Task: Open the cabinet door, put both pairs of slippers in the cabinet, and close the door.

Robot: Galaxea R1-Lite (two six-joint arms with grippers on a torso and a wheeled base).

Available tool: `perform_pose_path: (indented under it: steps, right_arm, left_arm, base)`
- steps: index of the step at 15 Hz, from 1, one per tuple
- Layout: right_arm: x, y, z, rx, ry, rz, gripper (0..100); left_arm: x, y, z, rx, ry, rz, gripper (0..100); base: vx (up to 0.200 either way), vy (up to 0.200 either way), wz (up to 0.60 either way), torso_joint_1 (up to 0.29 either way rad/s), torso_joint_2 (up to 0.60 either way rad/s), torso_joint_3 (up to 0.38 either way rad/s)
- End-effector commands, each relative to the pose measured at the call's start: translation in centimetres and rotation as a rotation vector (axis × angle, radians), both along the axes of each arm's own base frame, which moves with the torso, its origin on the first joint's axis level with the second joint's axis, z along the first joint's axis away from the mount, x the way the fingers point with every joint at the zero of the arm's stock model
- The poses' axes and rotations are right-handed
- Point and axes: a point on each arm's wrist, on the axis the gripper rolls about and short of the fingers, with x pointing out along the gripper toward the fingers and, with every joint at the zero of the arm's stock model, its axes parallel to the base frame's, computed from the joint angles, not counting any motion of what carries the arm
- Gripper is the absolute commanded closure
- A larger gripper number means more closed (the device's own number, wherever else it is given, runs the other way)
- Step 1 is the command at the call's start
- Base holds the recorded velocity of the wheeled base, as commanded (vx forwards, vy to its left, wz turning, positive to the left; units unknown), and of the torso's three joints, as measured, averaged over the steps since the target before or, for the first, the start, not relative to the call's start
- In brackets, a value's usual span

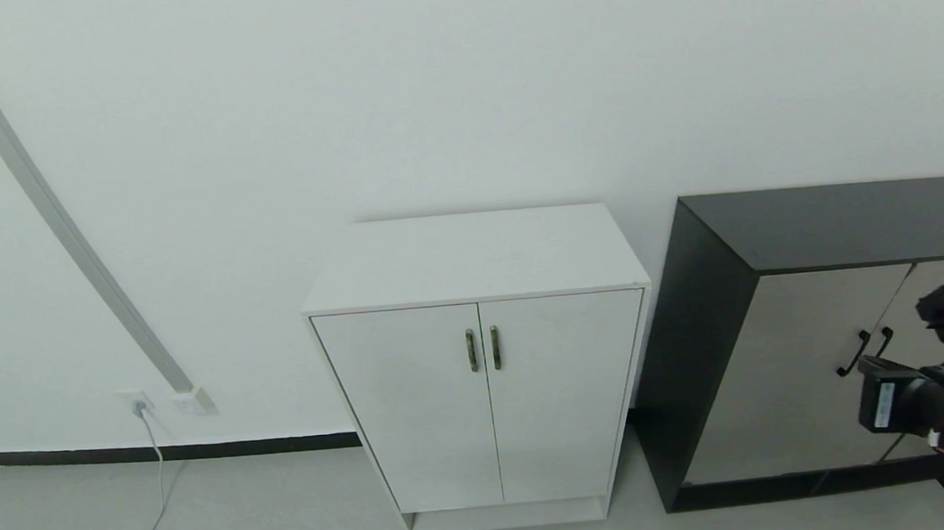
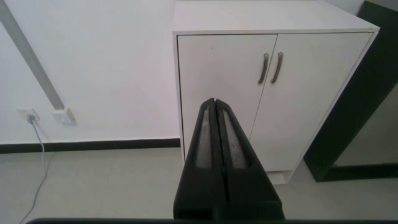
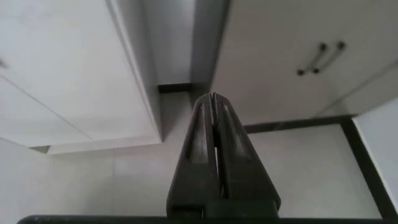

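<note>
Against the wall [image 1: 461,93], cabinet [image 1: 415,399] closed, left gripper [image 2: 214,101] and right gripper [image 3: 213,96], fingers [image 2: 202,143] pressed together, empty

Black sideboard [image 1: 847,226] with mirrored doors, grey wall trunking [image 1: 102,275], wall socket [image 1: 134,399] with white cable [image 1: 160,458], black skirting strip [image 1: 205,449], grey floor [image 1: 274,515]

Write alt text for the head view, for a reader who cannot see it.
A white two-door cabinet stands against a white wall, both doors closed, its two handles side by side at the centre. To its right sits a dark cabinet with glossy doors; the robot's right arm shows at the right edge.
</note>
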Motion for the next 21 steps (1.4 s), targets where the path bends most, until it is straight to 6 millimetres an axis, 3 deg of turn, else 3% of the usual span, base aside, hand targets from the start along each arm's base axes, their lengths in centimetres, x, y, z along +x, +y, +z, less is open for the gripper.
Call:
perform_pose_path:
  steps: [1,6,11,15,21]
  right_arm:
    - [-4.3,-1.7,0.8,0.008,-0.063,-0.04,100]
    - [-10.1,-2.7,0.9,0.018,-0.031,0.023,100]
    - [-15.0,-3.5,-0.9,0.023,0.045,0.143,100]
    - [-16.4,-3.4,-3.0,0.023,0.133,0.303,100]
    - [-17.0,-3.4,-5.0,-0.02,0.19,0.351,100]
  left_arm:
    - [0.0,0.0,0.0,-0.001,0.0,0.001,100]
    - [0.0,0.0,0.0,0.0,0.0,0.001,100]
    - [0.0,0.0,0.0,0.0,0.0,0.001,100]
    - [0.0,0.0,0.0,-0.001,0.0,0.001,100]
    - [0.0,0.0,0.0,-0.001,0.0,0.001,100]
  base:
    - [0.0,0.0,0.0,0.0,0.0,0.0]
    - [0.0,0.0,0.0,0.0,0.0,0.0]
    - [0.0,0.0,0.0,0.0,0.0,0.0]
    - [0.0,0.0,0.0,0.0,0.0,0.0]
    - [0.0,0.0,0.0,0.0,0.0,0.0]
